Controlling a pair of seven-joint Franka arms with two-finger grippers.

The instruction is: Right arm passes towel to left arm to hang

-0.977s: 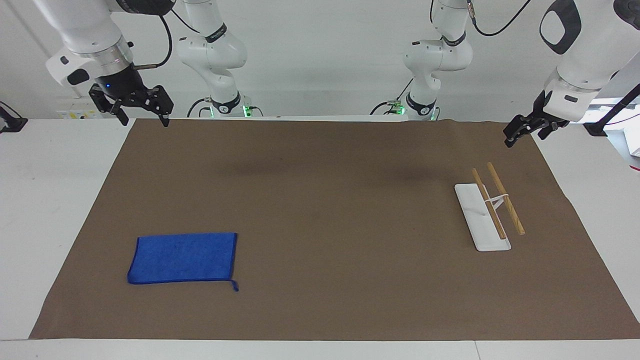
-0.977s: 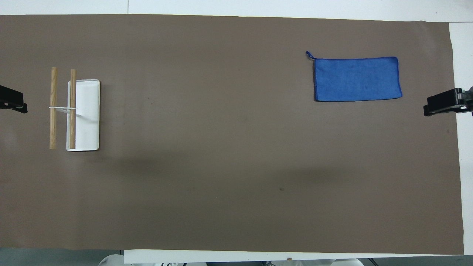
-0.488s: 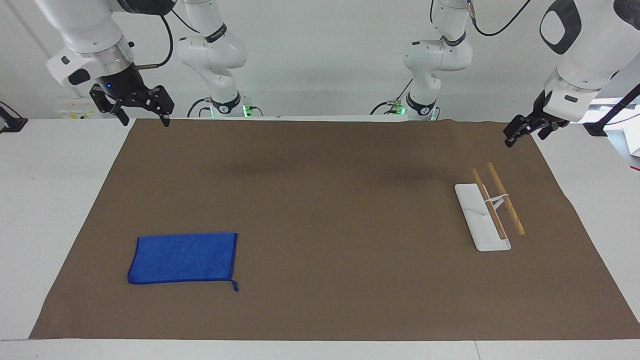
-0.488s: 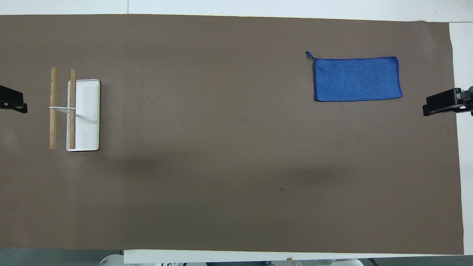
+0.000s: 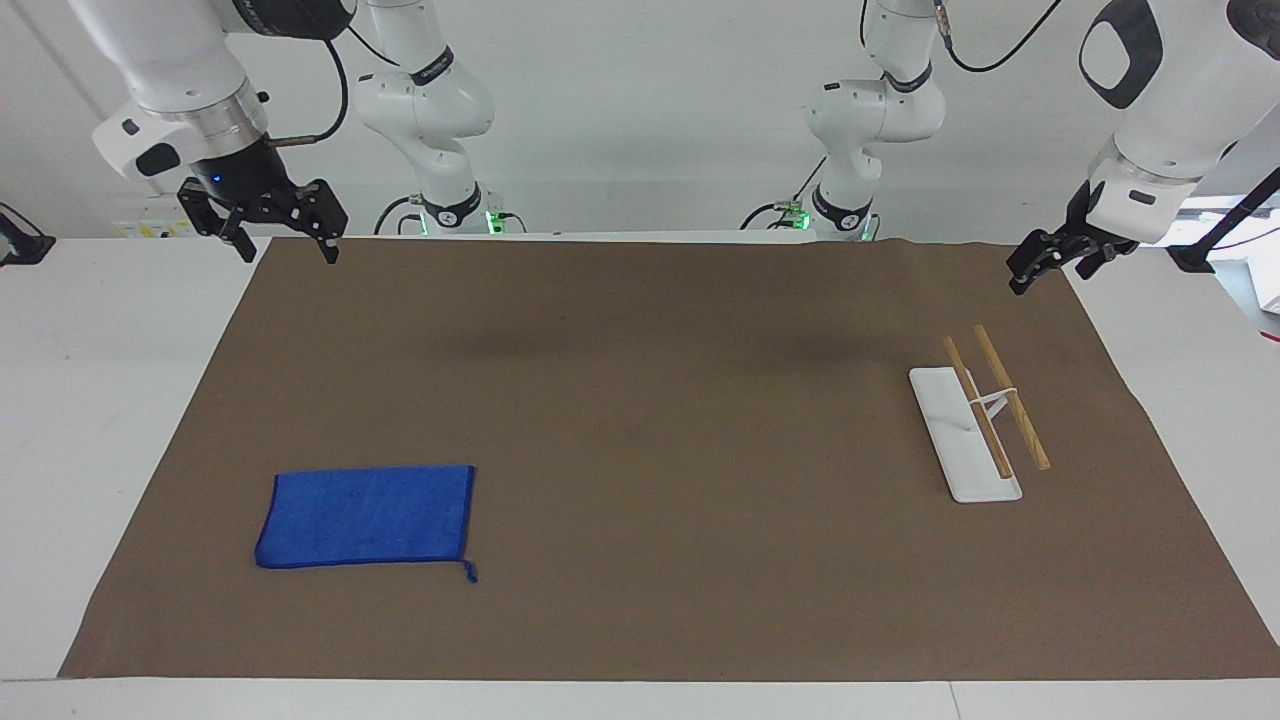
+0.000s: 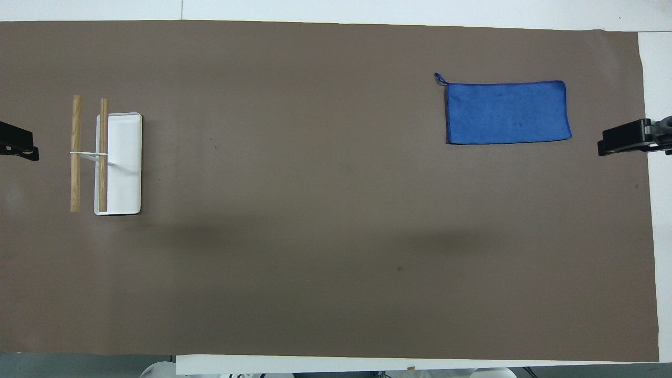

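A: Since nothing is lifted yet, we look first at the brown mat (image 5: pixel 640 450), which covers almost the whole table. The right arm (image 5: pixel 170 70) and the left arm (image 5: pixel 1170 90) both hang by the middle of the mat's short sides, each at its own end.

B: We see the rack (image 5: pixel 975 420) on the mat toward the left arm's end, a white base with two wooden rods. The towel (image 5: pixel 368 516) lies flat toward the right arm's end, farther from the robots than the rack, its loop tail at one corner.

A: The right gripper (image 5: pixel 283 228) is released, its prongs spread, and holds nothing. The left gripper (image 5: pixel 1030 268) is open and empty too.

B: What can go wrong, we think? A flat cloth gives little to pinch. The fingers may slide over it or catch the mat too. A grasp in the middle may leave no free edge for the left gripper.

A: And the light rack may tip during hanging.
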